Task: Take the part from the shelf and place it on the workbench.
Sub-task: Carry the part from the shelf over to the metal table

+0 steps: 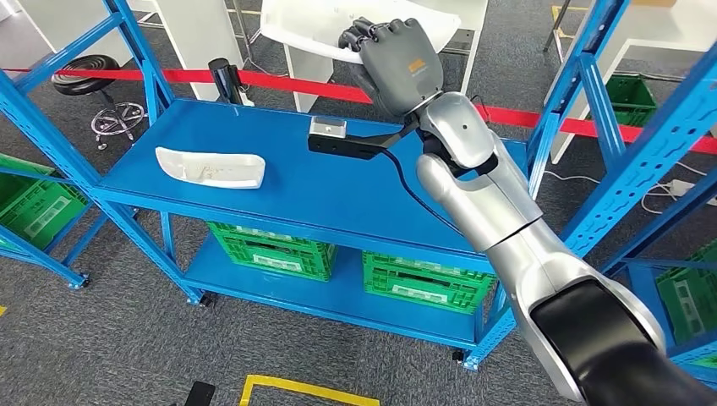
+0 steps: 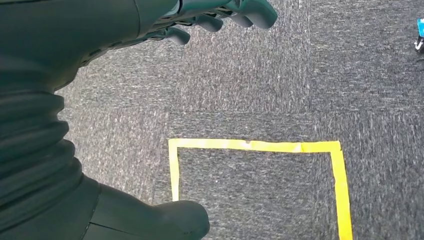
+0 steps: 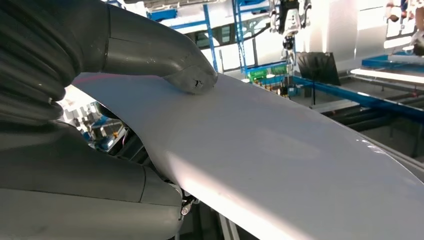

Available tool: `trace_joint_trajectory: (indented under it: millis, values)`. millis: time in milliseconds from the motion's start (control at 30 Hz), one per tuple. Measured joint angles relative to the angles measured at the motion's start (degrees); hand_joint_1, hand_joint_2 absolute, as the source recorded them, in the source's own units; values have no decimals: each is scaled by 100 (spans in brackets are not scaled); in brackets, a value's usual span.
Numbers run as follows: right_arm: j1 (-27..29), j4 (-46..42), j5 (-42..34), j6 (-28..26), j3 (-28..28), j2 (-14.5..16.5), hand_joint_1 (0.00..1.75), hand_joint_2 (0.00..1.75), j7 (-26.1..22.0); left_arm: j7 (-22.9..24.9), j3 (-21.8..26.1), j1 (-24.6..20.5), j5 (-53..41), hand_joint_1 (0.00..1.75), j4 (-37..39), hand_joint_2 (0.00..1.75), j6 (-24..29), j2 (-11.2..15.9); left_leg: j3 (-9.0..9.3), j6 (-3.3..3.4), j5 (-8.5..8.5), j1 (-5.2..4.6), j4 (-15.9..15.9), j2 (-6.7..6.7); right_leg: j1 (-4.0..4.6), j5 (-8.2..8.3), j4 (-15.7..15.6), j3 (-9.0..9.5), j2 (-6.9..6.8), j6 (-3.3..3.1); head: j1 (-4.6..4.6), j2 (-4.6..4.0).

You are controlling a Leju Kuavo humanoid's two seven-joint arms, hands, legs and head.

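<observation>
My right hand (image 1: 402,63) is raised above the back edge of the blue shelf (image 1: 296,199) and grips a large white curved part (image 1: 296,30), which sticks out to the left of the hand. In the right wrist view the thumb (image 3: 192,75) presses on the part's smooth white face (image 3: 280,155), with the other fingers hidden beneath it. A second white part (image 1: 211,167) lies on the shelf's left side. My left hand (image 2: 75,50) hangs over the grey carpet with fingers apart and nothing in it.
Green crates (image 1: 270,249) sit on the lower shelf level. Blue rack posts (image 1: 583,76) stand close on the right and left. Red tape (image 1: 287,83) runs behind the shelf, with white tables (image 1: 194,34) and a black stool (image 1: 84,72) beyond. A yellow floor square (image 2: 255,146) lies below.
</observation>
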Motion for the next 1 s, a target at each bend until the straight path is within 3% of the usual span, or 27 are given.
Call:
trace_joint_trajectory:
  millis: [67, 100, 133, 167, 200, 267, 300, 333, 433, 500, 567, 600, 633, 667, 700, 767, 833, 933, 1000]
  values:
    - [7, -9, 28, 1, -4, 2, 175, 175, 27, 2, 0, -1, -4, 0, 3, 175, -1, 3, -251, -48, -493, 5, 747, 8, 3, 88, 0, -106, -3, -34, -4, 0]
    - [15, -9, 40, 1, -5, 1, 175, 175, 42, 4, 1, 1, -6, 0, 3, 175, -1, 5, -341, -67, -653, 7, 1094, 9, 6, 132, 4, -167, -3, -34, -3, 0]
    - [25, -9, 52, 0, -6, 1, 175, 175, 54, 5, 1, 2, -8, 0, 4, 175, -2, 7, -348, -76, -705, 7, 1278, 9, 9, 177, 7, -228, -4, -30, -4, 0]
    - [32, -10, 66, -2, -8, 0, 175, 175, 65, 7, 2, 3, -9, 0, 4, 175, -2, 7, -240, -75, -651, 7, 1237, 10, 10, 221, 10, -286, -5, -22, -4, 0]
    - [38, -13, 82, -8, -12, 0, 175, 175, 75, 8, 2, 2, -10, 0, 4, 175, -2, 7, -13, -66, -526, 8, 962, 13, 10, 262, 11, -334, -5, -9, -4, 0]
    - [40, -46, 119, -29, -33, -2, 175, 175, 96, 6, 2, -6, -14, 0, 2, 175, -2, 7, 583, -18, -353, -5, 127, 24, 13, 335, 17, -402, -9, 32, -2, 0]
    - [40, -70, 141, -44, -50, -3, 175, 175, 106, 3, 2, -9, -17, 0, 1, 175, -2, 7, 782, 20, -317, -23, -171, 25, 15, 368, 16, -417, -14, 61, -2, 0]
    - [40, -93, 165, -60, -65, -5, 175, 175, 115, -2, 3, -11, -20, 0, 0, 175, -2, 7, 877, 63, -322, -43, -343, 24, 15, 400, 14, -426, -19, 95, -7, 0]
    - [56, -131, 217, -86, -98, -23, 175, 175, 146, -22, 4, -6, -25, 0, -1, 175, -4, 5, 834, 200, -244, -54, -427, 20, 11, 462, 2, -462, -20, 201, -22, 0]
    - [66, -147, 234, -88, -119, -49, 175, 175, 157, -35, 4, -4, -26, 0, -1, 175, -9, 3, 760, 291, -131, -27, -459, 36, 7, 181, 287, -597, 2, 261, -8, 0]
    - [89, -154, 246, -89, -127, -72, 175, 175, 158, -41, 4, -4, -27, 0, -2, 175, -13, 4, 630, 340, -24, -24, -457, 44, -6, -349, 1019, -849, 17, 309, 8, 0]
    - [110, -154, 248, -90, -128, -82, 175, 175, 159, -42, 4, -2, -27, 0, -3, 175, -15, 4, 561, 345, 23, -24, -451, 44, -10, -539, 1395, -955, 18, 326, 12, 0]
    - [134, -154, 249, -90, -129, -88, 175, 175, 159, -42, 4, 0, -27, 0, -2, 175, -16, 4, 493, 342, 68, -24, -441, 43, -12, -610, 1626, -986, 18, 335, 13, 0]
    - [153, -154, 250, -90, -129, -93, 175, 175, 159, -42, 4, 3, -27, 0, -2, 175, -17, 2, 427, 333, 109, -23, -426, 40, -14, -569, 1641, -909, 18, 337, 16, 0]
    - [162, -155, 250, -89, -132, -96, 175, 175, 160, -42, 4, 5, -27, 0, -1, 175, -17, -1, 364, 320, 145, -21, -407, 36, -16, -450, 1426, -714, 18, 332, 18, 0]
    - [159, -176, 250, -89, -140, -96, 175, 175, 162, -42, 4, 5, -27, 0, 1, 175, -17, -5, 252, 276, 202, -23, -352, 28, -11, -259, 627, -147, 22, 300, 20, 0]
    - [156, -212, 249, -91, -151, -99, 175, 175, 162, -43, 5, 2, -28, 0, 2, 175, -17, -6, 193, 208, 252, -29, -311, 21, 13, -219, 134, 154, 38, 233, 27, 0]
    - [155, -237, 250, -91, -162, -108, 175, 175, 159, -43, 13, 7, -29, 0, 3, 175, -17, -3, 145, 87, 328, -22, -316, 12, 28, -158, 53, 113, 40, 108, 49, 0]
    - [147, -245, 251, -91, -163, -102, 175, 175, 155, -43, 25, 13, -29, 0, 6, 175, -17, -3, 30, 23, 119, -10, -119, 13, 9, -48, 12, 45, 26, 25, 40, 0]
